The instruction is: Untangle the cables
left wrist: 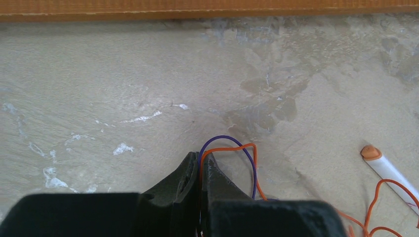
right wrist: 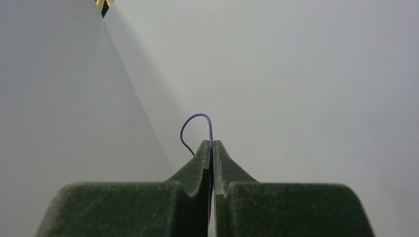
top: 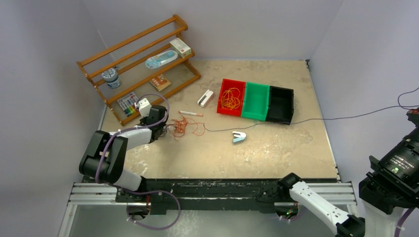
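**Orange knot pinched on the left, purple strand clamped on the right**

Pale table top is what I see most through the left wrist camera. The left gripper [left wrist: 201, 157] is clenched, its two fingers pressed together on an orange cable [left wrist: 230, 147] and a purple cable [left wrist: 255, 173], which both arch out just past the tips. More orange loops curl in at the lower right of that view, beside a white pen [left wrist: 388, 170] with an orange cap. The wooden rack [left wrist: 197, 7] runs along the top edge.

From overhead, the left gripper [top: 164, 126] sits low at the left edge of the loose orange tangle [top: 185, 127], which lies on the table [top: 276, 153] just below the pen [top: 190, 113]. A long thin dark cable [top: 296, 121] leaves the tangle, crosses the table below the bins and rises off its right side.

The right gripper [right wrist: 211, 144] is also clamped tight, with a small loop of purple cable [right wrist: 199, 115] standing up between its fingers. Only bare wall shows behind it.

A second bunch of orange cables [top: 230, 98] lies in the red bin [top: 221, 98], which touches the green bin [top: 257, 101] and then the black bin [top: 279, 103]. A white block [top: 205, 98] lies left of the red bin, and a small white and blue object [top: 238, 137] lies right of the tangle.
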Controlling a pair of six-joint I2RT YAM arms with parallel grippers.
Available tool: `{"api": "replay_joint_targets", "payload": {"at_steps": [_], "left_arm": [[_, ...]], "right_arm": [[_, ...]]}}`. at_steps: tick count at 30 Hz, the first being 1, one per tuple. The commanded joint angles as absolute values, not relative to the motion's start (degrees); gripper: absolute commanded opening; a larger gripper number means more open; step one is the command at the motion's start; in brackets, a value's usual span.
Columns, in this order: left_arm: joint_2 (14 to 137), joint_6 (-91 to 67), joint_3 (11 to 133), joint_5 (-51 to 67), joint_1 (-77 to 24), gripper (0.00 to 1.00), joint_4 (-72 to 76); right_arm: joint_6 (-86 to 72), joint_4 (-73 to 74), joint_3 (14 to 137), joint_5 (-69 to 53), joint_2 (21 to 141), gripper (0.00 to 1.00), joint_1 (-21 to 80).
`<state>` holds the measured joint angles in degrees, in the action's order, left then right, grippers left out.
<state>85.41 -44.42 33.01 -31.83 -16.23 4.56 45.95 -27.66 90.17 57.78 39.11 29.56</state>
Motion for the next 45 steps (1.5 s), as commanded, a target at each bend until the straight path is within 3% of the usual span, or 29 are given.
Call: {"api": "replay_joint_targets", "payload": {"at_steps": [1,8,13,18,23,25,31,39,45], "left_arm": [[85.74,-45.24,34.45,-34.08,-14.68,0.0,3.96],[85.81,-46.74,34.41,-34.0,-9.94,0.0,2.82],[82.94,-43.46,33.51,-25.64,-9.49,0.01,8.35],[78.4,-43.06,33.05,-18.11,-10.39,0.36,10.57],[70.5,-42.0,34.93,-20.1,-13.63,0.58,4.96],[67.96,-41.36,36.6,-21.66,-14.67,0.63,2.08],[65.86,-38.58,41.0,-22.71,-20.04,0.67,-2.49],[74.48,-37.57,42.03,-18.81,-29.14,0.7,1.34],[79.67,-38.16,44.81,-19.94,-29.8,0.7,1.17]], "right_arm": [[51.16,-32.39,90.88,59.24,39.16,0.0,29.51],[52.47,-34.65,90.26,59.53,38.64,0.0,29.49],[35.8,-16.51,91.23,51.52,38.75,0.0,29.62],[18.06,-0.65,88.53,41.04,42.62,0.0,29.58],[9.01,2.89,83.54,37.11,47.55,0.0,29.61],[7.49,3.0,82.17,36.74,49.12,0.0,29.61],[0.97,12.41,81.03,37.43,55.88,0.0,29.53],[-11.01,35.1,82.05,44.31,62.08,0.0,28.86],[-22.79,45.31,78.03,46.59,58.44,0.0,28.79]]}}
